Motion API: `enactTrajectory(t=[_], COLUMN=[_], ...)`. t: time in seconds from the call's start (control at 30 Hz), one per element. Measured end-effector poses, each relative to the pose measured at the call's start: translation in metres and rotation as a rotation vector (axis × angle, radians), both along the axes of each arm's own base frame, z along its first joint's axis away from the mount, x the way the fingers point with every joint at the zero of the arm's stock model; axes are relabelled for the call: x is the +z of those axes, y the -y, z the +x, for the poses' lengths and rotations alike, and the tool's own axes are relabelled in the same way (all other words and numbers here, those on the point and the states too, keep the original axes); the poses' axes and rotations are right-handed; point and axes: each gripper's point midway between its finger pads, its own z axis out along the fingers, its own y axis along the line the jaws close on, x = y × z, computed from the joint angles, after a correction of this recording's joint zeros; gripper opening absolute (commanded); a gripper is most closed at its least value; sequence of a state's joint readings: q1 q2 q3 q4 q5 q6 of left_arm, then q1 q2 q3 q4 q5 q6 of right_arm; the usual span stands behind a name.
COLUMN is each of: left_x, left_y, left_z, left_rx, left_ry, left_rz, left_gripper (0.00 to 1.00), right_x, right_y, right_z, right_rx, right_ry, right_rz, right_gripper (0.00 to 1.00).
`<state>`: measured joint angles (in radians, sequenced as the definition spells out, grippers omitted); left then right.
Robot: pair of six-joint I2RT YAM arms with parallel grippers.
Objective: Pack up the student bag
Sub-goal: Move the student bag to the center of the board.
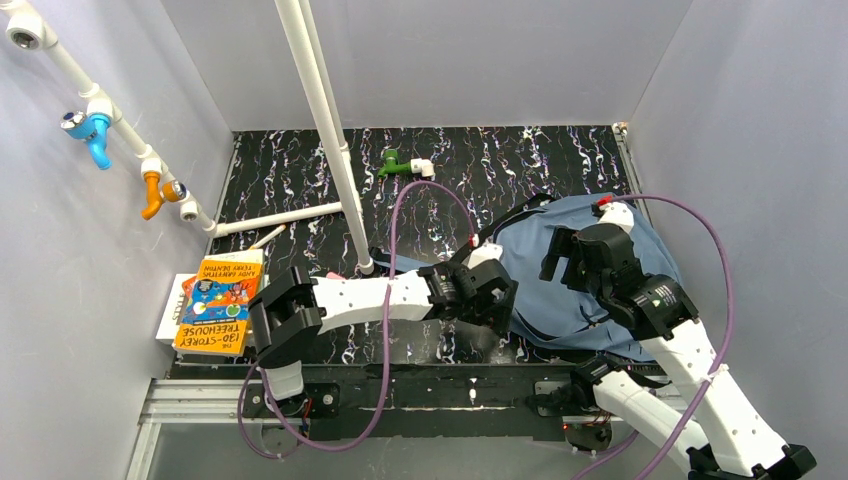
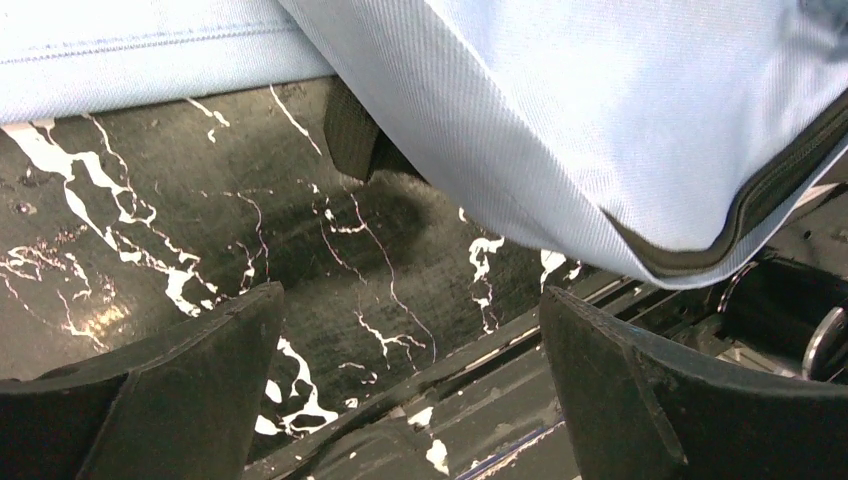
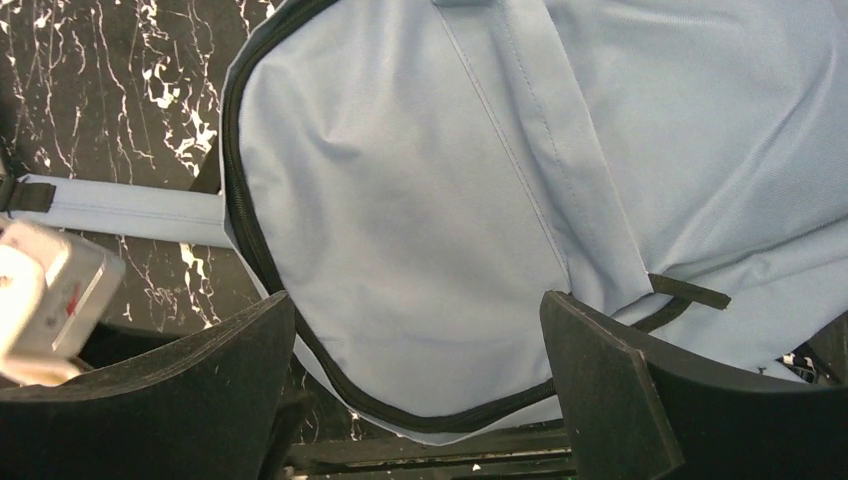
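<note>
The student bag [image 1: 548, 285], slate-blue fabric with a black zip edge, lies flat on the black marbled table at the right. My left gripper [image 1: 497, 308] hovers at the bag's left edge. In the left wrist view it [image 2: 412, 385] is open over bare table near the front rail, with the bag's fabric [image 2: 600, 120] and a black strap [image 2: 350, 140] just beyond its fingertips. My right gripper [image 1: 572, 258] hangs over the middle of the bag. The right wrist view shows it [image 3: 415, 375] open above the bag's panel [image 3: 450, 200], holding nothing.
Books with an orange cover on top [image 1: 215, 300] are stacked at the left edge of the table. A white upright pipe [image 1: 330, 140] stands mid-table, with a green tap [image 1: 395, 163] behind it. Blue [image 1: 92, 128] and orange [image 1: 155, 195] taps hang on the left wall. Grey walls close in on both sides.
</note>
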<state>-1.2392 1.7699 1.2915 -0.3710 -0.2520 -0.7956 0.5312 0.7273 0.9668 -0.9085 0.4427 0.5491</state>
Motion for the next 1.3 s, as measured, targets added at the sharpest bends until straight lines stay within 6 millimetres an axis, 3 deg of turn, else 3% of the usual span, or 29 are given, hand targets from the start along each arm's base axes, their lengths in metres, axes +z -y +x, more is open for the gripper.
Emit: enactTrajectory(t=[0.2, 0.4, 0.53, 0.63, 0.77, 0.83, 0.87, 0.97, 1.07, 1.17, 1.3], left_x=[0.006, 0.040, 0.046, 0.036, 0.015, 0.012, 0.012, 0.011, 0.011, 0.015, 0.033], left_y=[0.010, 0.019, 0.029, 0.040, 0.042, 0.043, 0.043, 0.041, 0.029, 0.007, -0.023], left_z=[0.003, 0.015, 0.035, 0.049, 0.059, 0.062, 0.063, 0.069, 0.075, 0.087, 0.105], left_rx=[-0.012, 0.047, 0.113, 0.145, 0.162, 0.155, 0.154, 0.136, 0.131, 0.146, 0.169], left_ry=[-0.037, 0.037, 0.084, 0.097, 0.105, 0.121, 0.126, 0.145, 0.130, 0.112, 0.106], left_rz=[-0.070, -0.223, -0.256, -0.248, -0.222, -0.228, -0.229, -0.231, -0.247, -0.257, -0.297], left_gripper=[0.99, 0.99, 0.89, 0.73, 0.43, 0.15, 0.09, 0.00, 0.00, 0.00, 0.00], right_x=[0.000, 0.001, -0.003, -0.008, -0.010, -0.012, -0.014, -0.022, -0.033, -0.048, -0.075], right_y=[0.003, 0.004, 0.003, 0.004, 0.005, 0.005, 0.005, 0.005, 0.000, -0.012, -0.028], right_z=[-0.008, -0.013, -0.015, -0.018, -0.020, -0.021, -0.021, -0.023, -0.024, -0.022, -0.020], right_rx=[-0.018, -0.067, -0.092, -0.106, -0.118, -0.121, -0.124, -0.127, -0.105, -0.058, -0.002], right_ry=[-0.005, -0.008, -0.024, -0.046, -0.053, -0.056, -0.059, -0.088, -0.151, -0.236, -0.336], right_rz=[0.021, 0.083, 0.105, 0.104, 0.115, 0.119, 0.119, 0.112, 0.090, 0.065, 0.058], right_gripper=[1.00, 1.00, 1.00, 1.00, 1.00, 1.00, 1.00, 1.00, 0.99, 0.80, 0.69])
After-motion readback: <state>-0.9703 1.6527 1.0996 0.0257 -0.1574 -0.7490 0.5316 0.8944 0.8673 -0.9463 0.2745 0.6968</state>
